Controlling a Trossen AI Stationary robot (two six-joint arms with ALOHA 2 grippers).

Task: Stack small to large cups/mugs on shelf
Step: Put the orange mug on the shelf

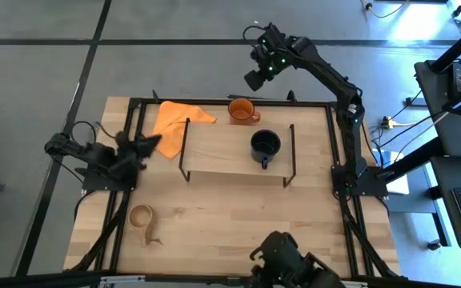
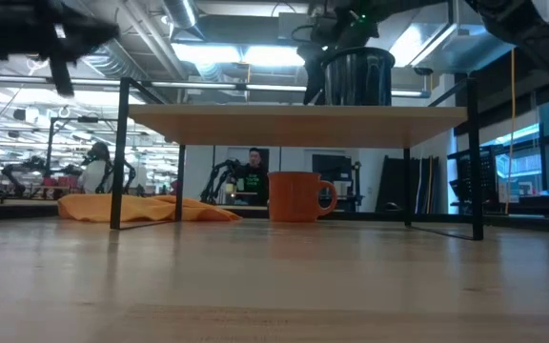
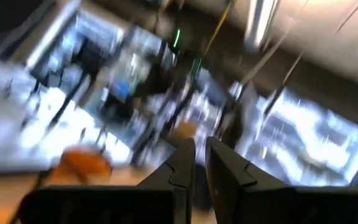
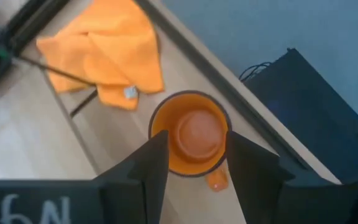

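The orange mug [image 1: 242, 110] stands upright on the table behind the shelf [image 1: 218, 150], its handle toward the table's right. My right gripper [image 4: 194, 146] hovers open above the orange mug [image 4: 190, 134], both fingers well clear of it and neither touching. The dark mug [image 1: 265, 146] stands on the shelf's right half. The tan wooden cup [image 1: 142, 217] rests on the table at the near left. My left gripper [image 3: 201, 149] is shut and holds nothing, at the table's left edge [image 1: 144, 146].
A crumpled orange cloth [image 1: 178, 118] lies on the table at the far left, partly under the shelf's left end. The shelf's thin black legs [image 2: 117, 157] stand around the space beneath it. Bare tabletop [image 1: 238, 216] lies in front of the shelf.
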